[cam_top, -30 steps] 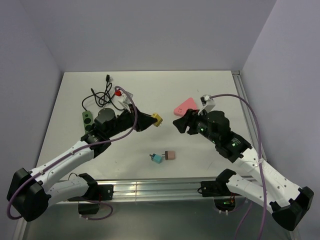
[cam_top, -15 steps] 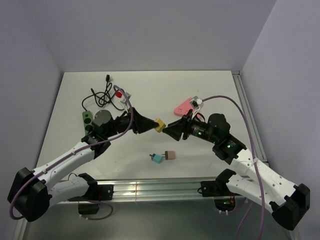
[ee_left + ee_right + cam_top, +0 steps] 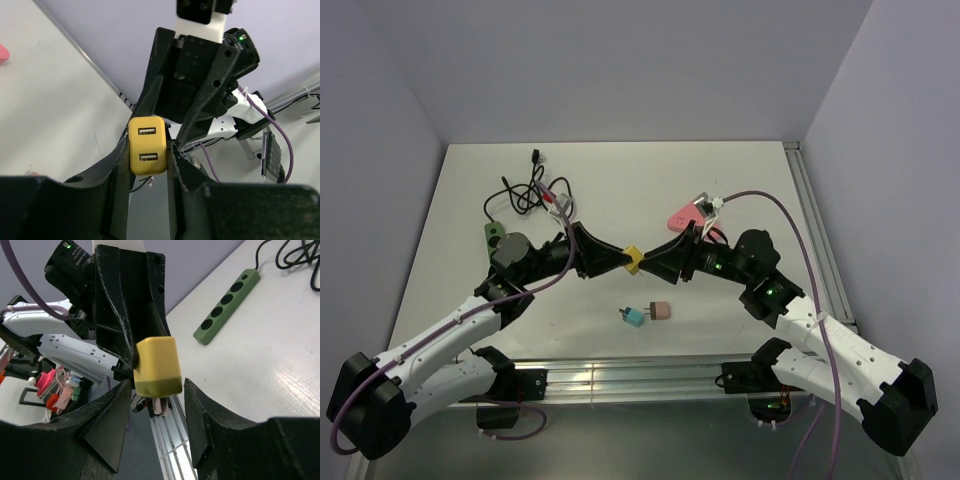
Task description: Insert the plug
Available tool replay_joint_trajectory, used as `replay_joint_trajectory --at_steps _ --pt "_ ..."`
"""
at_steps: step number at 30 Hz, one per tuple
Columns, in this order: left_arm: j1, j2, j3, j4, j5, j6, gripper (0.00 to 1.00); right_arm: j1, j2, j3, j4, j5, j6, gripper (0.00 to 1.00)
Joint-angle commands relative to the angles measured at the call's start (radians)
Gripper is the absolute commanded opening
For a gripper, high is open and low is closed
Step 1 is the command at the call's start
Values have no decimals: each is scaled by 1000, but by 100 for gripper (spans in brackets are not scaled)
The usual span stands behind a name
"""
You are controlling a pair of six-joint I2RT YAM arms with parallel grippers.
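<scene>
A yellow plug [image 3: 634, 261] with two USB ports hangs above the table's middle, and my left gripper [image 3: 626, 262] is shut on it. In the left wrist view the plug [image 3: 147, 152] is pinched between the two black fingers [image 3: 116, 165]. My right gripper [image 3: 650, 264] faces it from the right, jaws on either side of the plug's free end. In the right wrist view the plug [image 3: 157, 367] sits between the fingers [image 3: 200, 410] with a thin gap on each side, so my right gripper [image 3: 157, 386] is open. A green power strip [image 3: 227, 305] lies on the table at the left.
The power strip [image 3: 492, 238] is partly covered by my left arm, its black cable [image 3: 520, 190] coiled behind it. A pink triangular object [image 3: 682, 214] lies behind the right gripper. A teal and pink plug pair [image 3: 645, 313] rests near the front edge.
My right arm has swung inward and met the left one over the table's middle. My right gripper's jaws have narrowed around the free end of the yellow plug, which the left gripper still holds.
</scene>
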Motion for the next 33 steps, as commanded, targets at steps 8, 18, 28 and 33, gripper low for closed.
replay_joint_trajectory --at_steps 8,18,28,33 --pt "3 -55 -5 56 26 26 0 4 38 -26 127 -63 64 47" --pt "5 -45 -13 80 46 24 0 6 92 -41 258 -126 121 45" --pt "5 -43 1 -4 34 90 0 7 91 -32 244 -143 101 0" --pt "3 -75 46 -139 8 166 36 9 77 6 112 -141 10 0"
